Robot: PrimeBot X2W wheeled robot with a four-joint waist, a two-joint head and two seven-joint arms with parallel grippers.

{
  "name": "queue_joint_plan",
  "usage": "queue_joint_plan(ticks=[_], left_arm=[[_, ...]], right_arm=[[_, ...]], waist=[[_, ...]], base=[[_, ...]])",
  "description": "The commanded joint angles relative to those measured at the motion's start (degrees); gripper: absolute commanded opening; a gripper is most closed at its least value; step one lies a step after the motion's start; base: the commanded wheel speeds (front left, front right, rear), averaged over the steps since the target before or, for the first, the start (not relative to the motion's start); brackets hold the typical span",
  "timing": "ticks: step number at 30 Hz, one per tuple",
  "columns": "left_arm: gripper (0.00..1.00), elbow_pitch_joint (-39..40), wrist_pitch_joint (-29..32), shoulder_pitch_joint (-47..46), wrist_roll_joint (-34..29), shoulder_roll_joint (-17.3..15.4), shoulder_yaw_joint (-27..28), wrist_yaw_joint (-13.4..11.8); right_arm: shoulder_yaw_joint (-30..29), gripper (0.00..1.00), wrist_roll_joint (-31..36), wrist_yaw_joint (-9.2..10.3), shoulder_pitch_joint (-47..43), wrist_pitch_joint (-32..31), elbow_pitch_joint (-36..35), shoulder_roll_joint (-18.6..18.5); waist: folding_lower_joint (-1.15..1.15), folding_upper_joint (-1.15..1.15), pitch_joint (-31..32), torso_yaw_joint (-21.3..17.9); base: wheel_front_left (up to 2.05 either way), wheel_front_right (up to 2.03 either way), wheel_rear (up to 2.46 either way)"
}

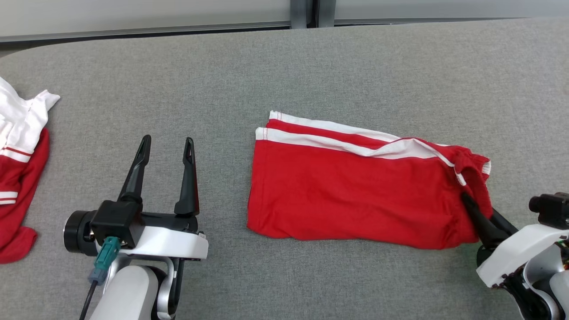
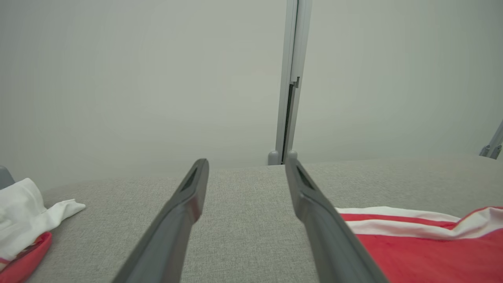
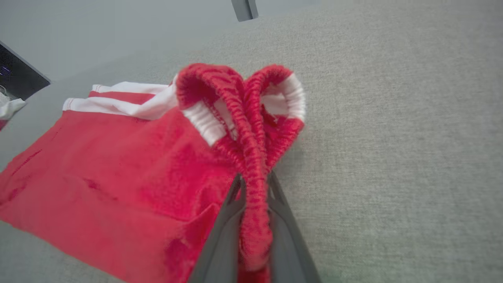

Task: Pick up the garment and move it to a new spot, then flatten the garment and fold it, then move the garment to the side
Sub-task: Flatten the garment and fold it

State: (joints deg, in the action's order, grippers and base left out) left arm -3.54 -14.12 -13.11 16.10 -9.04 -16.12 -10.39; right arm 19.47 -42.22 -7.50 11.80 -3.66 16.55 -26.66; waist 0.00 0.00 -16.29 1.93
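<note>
We note the garment (image 1: 355,195), red with white side stripes, lying folded and mostly flat on the grey surface (image 1: 311,66), right of centre in the head view, its striped edge on the far side. The elastic waistband (image 3: 251,129) at its right end is bunched and lifted into two loops. The right gripper (image 1: 466,198) meets the garment at that end; in the right wrist view its jaws are nearly shut, pinching a fold of the red waistband between the two fingers (image 3: 224,236). The left gripper (image 1: 167,140) sits low over bare surface, just left of the garment and not touching it; its jaws stand wide apart and hold nothing. A second garment (image 1: 18,146), red and white, lies crumpled at the surface's far left edge, well apart from the first.
</note>
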Motion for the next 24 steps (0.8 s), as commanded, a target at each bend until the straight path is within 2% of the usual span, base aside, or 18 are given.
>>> queue_joint_plan(ticks=[1, 5, 6, 8, 11, 17, 24], left_arm=[[1.00, 0.03, 0.10, 0.10, 0.14, -0.42, 0.16, -0.22], [1.00, -0.02, 0.21, 0.16, 0.29, -0.58, -0.06, -0.19], [1.00, -0.02, 0.21, 0.16, 0.29, -0.58, -0.06, -0.19], [1.00, 0.03, 0.26, -0.11, 0.30, -0.58, -0.21, -0.17], [1.00, 0.04, 0.27, -1.18, 0.20, -0.37, -0.71, -0.08], [1.00, -0.42, -0.09, -2.58, 0.40, 0.90, -1.48, -0.02], [1.00, -1.06, -0.64, -4.16, 0.50, 2.02, -2.23, 0.44]], right_arm=[[0.68, 0.00, -2.62, 0.01, 0.15, -1.30, -2.07, -0.07], [1.93, 0.00, -12.49, 0.00, 0.82, -5.06, -9.12, 0.81], [1.93, 0.00, -12.49, 0.00, 0.82, -5.06, -9.12, 0.81], [2.46, 0.00, -17.01, 0.00, 1.65, -7.09, -12.23, 0.78], [4.95, 0.00, -23.74, 0.00, 4.82, -10.58, -15.77, 2.52], [11.85, 0.00, -24.30, 0.00, 11.94, -12.85, -10.88, 7.39], [18.06, 0.00, -23.77, 0.00, 18.42, -9.94, -2.91, 11.25]], waist=[[0.00, 0.00, 0.16, -0.22], [0.00, 0.00, 0.35, -0.23], [0.00, 0.00, 0.35, -0.23], [0.00, 0.00, 0.16, 0.01], [0.00, 0.00, -0.73, 1.12], [0.00, 0.00, -2.59, 4.20], [0.00, 0.00, -4.81, 7.62]], base=[[0.00, 0.00, 0.00], [0.00, 0.00, 0.00], [0.00, 0.00, 0.00], [0.00, 0.00, 0.00], [0.00, 0.00, 0.00], [0.00, 0.00, 0.00], [0.00, 0.00, 0.00]])
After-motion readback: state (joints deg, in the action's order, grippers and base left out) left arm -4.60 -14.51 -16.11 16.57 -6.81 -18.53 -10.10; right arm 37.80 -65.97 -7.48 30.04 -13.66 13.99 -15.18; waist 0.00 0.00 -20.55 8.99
